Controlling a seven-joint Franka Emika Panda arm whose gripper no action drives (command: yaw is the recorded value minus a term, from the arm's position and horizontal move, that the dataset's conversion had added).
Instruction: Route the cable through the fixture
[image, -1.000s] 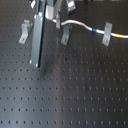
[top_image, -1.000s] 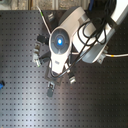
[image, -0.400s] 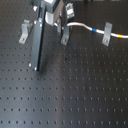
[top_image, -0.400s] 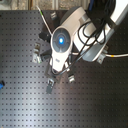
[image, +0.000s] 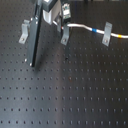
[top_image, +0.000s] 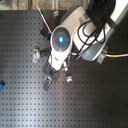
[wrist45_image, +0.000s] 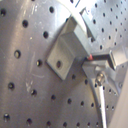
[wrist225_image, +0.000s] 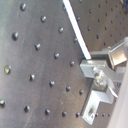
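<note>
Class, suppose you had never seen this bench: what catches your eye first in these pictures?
Probably the white cable with its blue and yellow bands, running along the dark perforated board through a grey bracket at the first exterior view's upper right. Next, the long dark bar standing at its upper left.

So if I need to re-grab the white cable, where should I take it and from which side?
Judging by the first exterior view, take the cable on the bare white stretch between the middle bracket and the bracket nearer the blue band. Come from above, gripper fingers straddling it crosswise: it lies low along the board, and both brackets block a sideways approach.
</note>
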